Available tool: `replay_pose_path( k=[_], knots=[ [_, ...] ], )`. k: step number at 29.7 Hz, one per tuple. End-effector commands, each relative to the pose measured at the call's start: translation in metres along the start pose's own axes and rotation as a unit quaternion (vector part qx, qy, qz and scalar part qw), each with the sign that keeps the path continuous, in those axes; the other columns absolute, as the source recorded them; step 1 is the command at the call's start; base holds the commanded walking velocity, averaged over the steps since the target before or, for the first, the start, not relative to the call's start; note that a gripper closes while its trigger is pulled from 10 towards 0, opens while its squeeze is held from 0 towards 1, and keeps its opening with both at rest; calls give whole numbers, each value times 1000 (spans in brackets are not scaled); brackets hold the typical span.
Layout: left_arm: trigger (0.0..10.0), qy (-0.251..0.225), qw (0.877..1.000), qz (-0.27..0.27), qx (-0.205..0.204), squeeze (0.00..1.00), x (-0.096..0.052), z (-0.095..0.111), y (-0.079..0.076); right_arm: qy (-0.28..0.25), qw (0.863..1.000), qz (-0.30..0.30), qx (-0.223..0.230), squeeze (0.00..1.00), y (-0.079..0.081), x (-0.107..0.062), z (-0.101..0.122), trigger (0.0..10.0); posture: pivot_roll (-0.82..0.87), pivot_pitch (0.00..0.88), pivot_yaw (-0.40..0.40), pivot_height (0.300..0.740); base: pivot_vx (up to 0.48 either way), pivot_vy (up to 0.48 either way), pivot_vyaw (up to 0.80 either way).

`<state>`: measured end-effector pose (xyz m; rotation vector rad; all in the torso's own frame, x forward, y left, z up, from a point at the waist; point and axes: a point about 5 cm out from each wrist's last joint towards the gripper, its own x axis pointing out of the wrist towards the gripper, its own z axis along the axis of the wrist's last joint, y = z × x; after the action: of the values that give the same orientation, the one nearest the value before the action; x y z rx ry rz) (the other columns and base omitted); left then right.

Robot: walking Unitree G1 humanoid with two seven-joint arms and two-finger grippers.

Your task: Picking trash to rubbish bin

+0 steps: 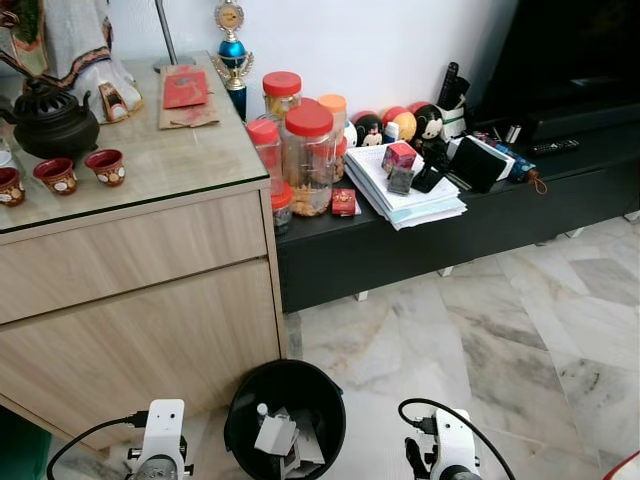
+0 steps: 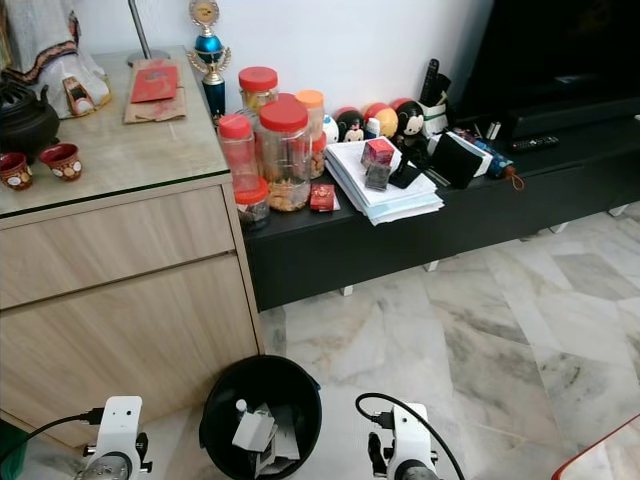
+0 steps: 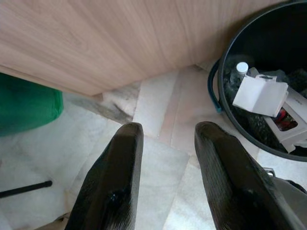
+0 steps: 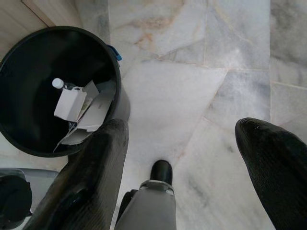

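A black rubbish bin (image 1: 250, 400) stands on the marble floor against the wooden cabinet, between my two arms. Inside it lie white cartons (image 3: 261, 96) and a small bottle with a white cap (image 3: 242, 67); the same cartons (image 4: 69, 103) appear in the right wrist view. My left gripper (image 3: 168, 182) hangs low to the left of the bin, open with nothing between its fingers. On the other side of the bin (image 4: 38, 62), my right gripper (image 4: 187, 163) is spread wide open over bare floor, holding nothing.
The wooden cabinet (image 1: 140, 300) has a glass top with a teapot (image 1: 50, 122) and cups. A low black bench (image 1: 420, 240) carries jars (image 1: 308, 155), papers (image 1: 405, 195) and toys. Open marble floor (image 1: 500, 340) lies to the right. A green object (image 3: 24, 105) sits by the cabinet's corner.
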<state>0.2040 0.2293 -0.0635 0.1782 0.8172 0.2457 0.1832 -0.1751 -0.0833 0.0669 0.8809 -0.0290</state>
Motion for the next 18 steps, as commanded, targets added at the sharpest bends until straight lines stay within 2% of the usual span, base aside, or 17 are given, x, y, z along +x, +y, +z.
replay_pose_path(
  k=[1,18],
  knots=[
    [10000,2,1000,0,-6,0,1,1,2,-2,1000,-3,5,0,-2,0,0,10000,-48,0,-11,740,-251,0,0],
    [10000,-5,1000,-2,-9,0,2,5,3,-6,1000,2,8,0,2,1,2,10000,-46,0,-5,740,-283,0,0]
  ],
)
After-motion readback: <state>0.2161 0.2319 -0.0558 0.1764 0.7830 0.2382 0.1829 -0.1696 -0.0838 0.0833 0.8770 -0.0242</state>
